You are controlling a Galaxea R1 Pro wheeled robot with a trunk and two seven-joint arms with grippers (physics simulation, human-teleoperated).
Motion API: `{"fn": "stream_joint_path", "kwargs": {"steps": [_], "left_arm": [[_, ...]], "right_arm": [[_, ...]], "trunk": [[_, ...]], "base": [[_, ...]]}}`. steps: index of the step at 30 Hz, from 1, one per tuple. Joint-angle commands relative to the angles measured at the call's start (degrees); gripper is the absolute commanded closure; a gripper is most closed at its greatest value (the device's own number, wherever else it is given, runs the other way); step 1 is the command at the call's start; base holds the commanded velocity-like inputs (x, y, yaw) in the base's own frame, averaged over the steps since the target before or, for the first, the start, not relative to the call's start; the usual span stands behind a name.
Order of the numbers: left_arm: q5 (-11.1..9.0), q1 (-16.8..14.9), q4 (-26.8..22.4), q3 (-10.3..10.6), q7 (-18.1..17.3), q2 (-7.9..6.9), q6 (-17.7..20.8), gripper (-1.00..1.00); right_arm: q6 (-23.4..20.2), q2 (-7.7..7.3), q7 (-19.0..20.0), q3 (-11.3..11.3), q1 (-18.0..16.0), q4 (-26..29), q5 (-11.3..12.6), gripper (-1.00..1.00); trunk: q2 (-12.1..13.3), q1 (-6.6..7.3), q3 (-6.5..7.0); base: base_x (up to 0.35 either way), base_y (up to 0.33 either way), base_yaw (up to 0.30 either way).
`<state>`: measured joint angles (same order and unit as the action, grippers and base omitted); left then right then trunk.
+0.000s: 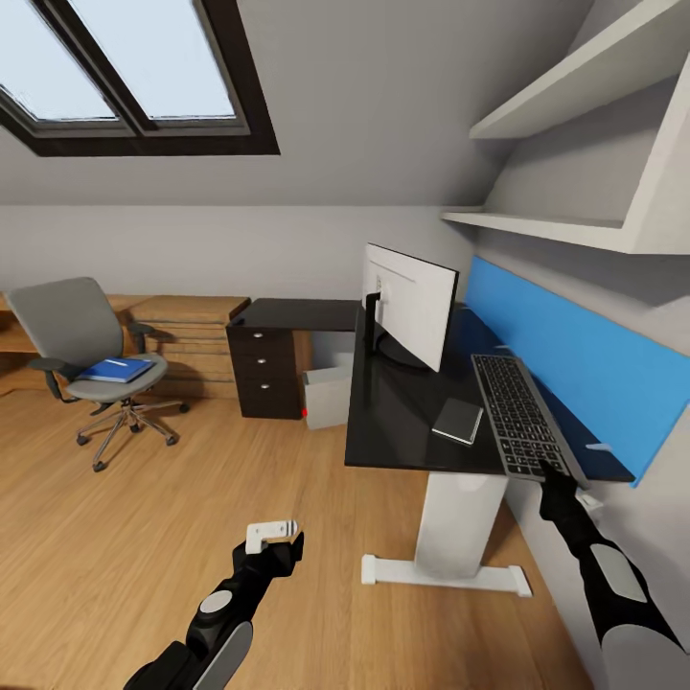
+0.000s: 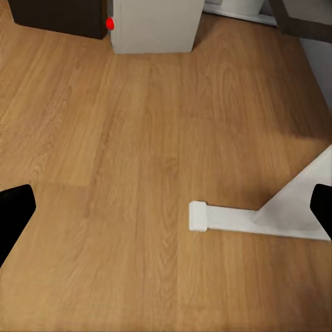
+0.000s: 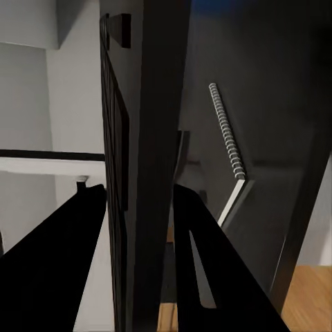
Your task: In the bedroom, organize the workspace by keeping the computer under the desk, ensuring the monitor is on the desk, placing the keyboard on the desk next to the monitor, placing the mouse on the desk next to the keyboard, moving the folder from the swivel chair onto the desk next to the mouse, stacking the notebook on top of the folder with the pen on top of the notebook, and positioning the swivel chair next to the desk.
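Jaws of the right gripper (image 1: 556,476) closed flat on the near end of the keyboard (image 1: 520,412), one dark finger (image 3: 59,270) to each side of its thin edge in the right wrist view. Judged a stiff, light, long slab: held by one end, likely to sag or twist, so best kept low and slid rather than swung. Lies along the right side of the tabletop (image 1: 398,417), against the blue wall panel (image 1: 565,359), near end jutting past the near edge. Just left of it the spiral notebook (image 1: 458,420), flat; beyond that the monitor (image 1: 412,302), upright at the far end. Bare black surface between notebook and monitor for a shift. Little room rightward: panel and wall close.

Jaws of the left gripper (image 1: 273,539) spread wide, holding nothing, low over the wood floor (image 2: 138,173) near the desk's white foot (image 2: 228,220). Computer (image 1: 328,395) under the desk. Folder (image 1: 115,369) on the swivel chair (image 1: 86,355), well apart to the left.
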<state>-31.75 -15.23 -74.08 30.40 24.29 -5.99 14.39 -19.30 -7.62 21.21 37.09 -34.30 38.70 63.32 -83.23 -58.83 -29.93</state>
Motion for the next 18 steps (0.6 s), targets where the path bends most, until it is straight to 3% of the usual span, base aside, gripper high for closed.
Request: {"fn": "stream_joint_path", "kwargs": {"steps": [1, 3, 10, 12, 13, 18], "left_arm": [[-0.4, -0.1, -0.1, 0.2, 0.5, -0.07, 0.1, -1.00], [-0.4, -0.1, -0.1, 0.2, 0.5, -0.07, 0.1, -1.00], [-0.3, -0.1, -0.4, 0.2, 0.5, -0.08, 0.3, -1.00], [-0.3, -0.1, -0.4, 0.1, 0.5, -0.08, 0.3, -1.00], [-0.3, -0.1, -0.4, 0.0, 0.5, -0.08, 0.3, -1.00], [-0.3, -0.1, -0.3, -0.1, 0.5, -0.08, 0.3, -1.00]], "right_arm": [[-0.5, 0.13, 0.1, 0.3, -0.1, 0.0, 0.5, 1.00], [-0.6, 0.18, 0.1, 0.3, -0.1, 0.0, 0.5, 1.00], [-0.3, 0.59, 0.1, 0.3, 1.3, 0.0, 0.5, 1.00], [-0.2, 1.29, 0.1, 0.3, 1.6, 0.0, 0.5, 1.00], [-0.3, 2.55, 0.1, 0.3, 1.9, 0.0, 0.4, 1.00], [-0.3, 3.21, 0.2, 0.3, 1.9, 0.1, 0.3, 1.00]], "trunk": [[0.0, 0.00, -0.06], [0.0, 0.00, -0.06], [0.0, 0.00, -0.06], [0.0, 0.00, -0.06], [0.0, 0.00, -0.06], [0.0, 0.00, -0.06]], "base": [[-0.002, 0.000, 0.000], [-0.001, 0.000, 0.000], [-0.328, 0.002, 0.000], [-0.334, 0.072, 0.000], [-0.296, 0.183, 0.000], [-0.276, 0.213, 0.000]]}}
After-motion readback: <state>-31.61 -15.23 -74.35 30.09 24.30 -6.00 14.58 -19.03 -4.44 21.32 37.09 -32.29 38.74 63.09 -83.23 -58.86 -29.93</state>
